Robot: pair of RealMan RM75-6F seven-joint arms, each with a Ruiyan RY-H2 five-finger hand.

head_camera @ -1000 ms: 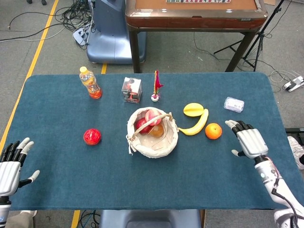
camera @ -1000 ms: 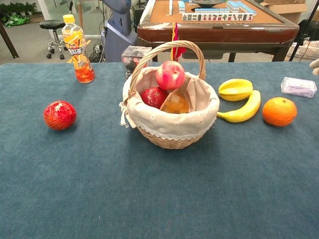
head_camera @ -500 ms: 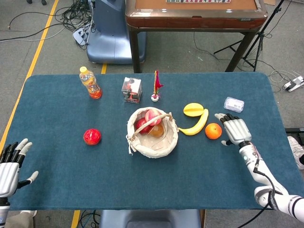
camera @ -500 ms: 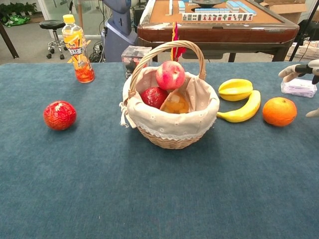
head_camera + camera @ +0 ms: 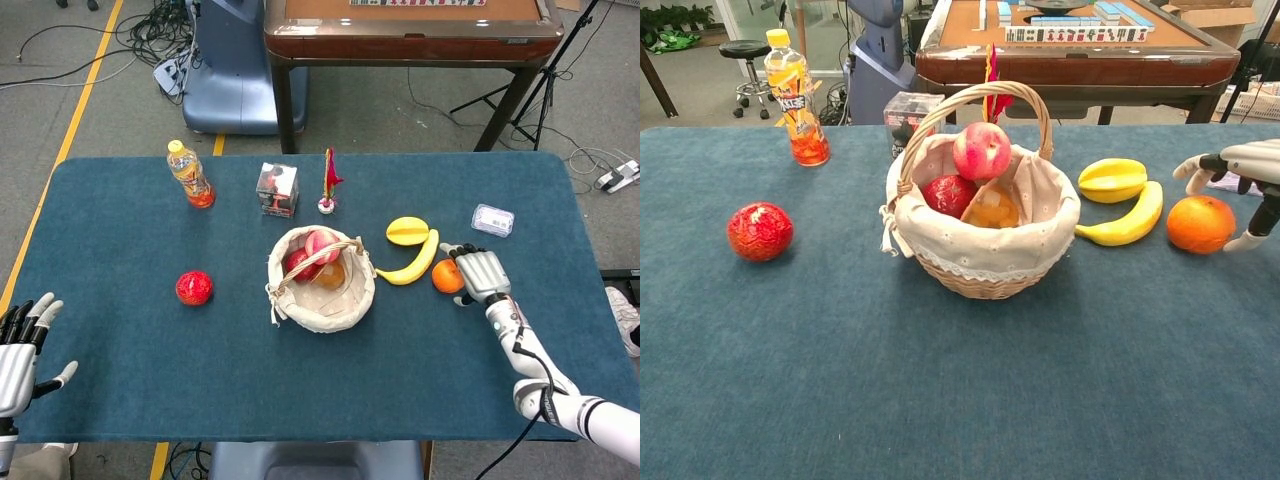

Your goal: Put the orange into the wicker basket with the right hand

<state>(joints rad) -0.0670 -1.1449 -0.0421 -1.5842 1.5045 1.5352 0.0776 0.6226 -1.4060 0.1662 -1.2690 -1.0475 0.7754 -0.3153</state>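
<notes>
The orange (image 5: pixel 446 277) (image 5: pixel 1200 223) lies on the blue table, right of the banana. My right hand (image 5: pixel 480 274) (image 5: pixel 1243 180) hovers over its right side with fingers spread, holding nothing; its thumb reaches down beside the fruit. The wicker basket (image 5: pixel 322 285) (image 5: pixel 985 263), cloth-lined with an arched handle, stands at the table's middle and holds an apple and other fruit. At the near left corner my left hand (image 5: pixel 22 345) rests open, far from everything.
A banana (image 5: pixel 413 263) (image 5: pixel 1125 221) and a yellow fruit (image 5: pixel 407 230) lie between basket and orange. A clear plastic box (image 5: pixel 492 219) sits behind the right hand. A red ball (image 5: pixel 194 287), juice bottle (image 5: pixel 189 175), small box (image 5: pixel 277 189) and shuttlecock (image 5: pixel 329 182) stand further left.
My right hand has moved left and forward from the table's right side, arriving over the orange's right side. The left hand stayed still near the corner.
</notes>
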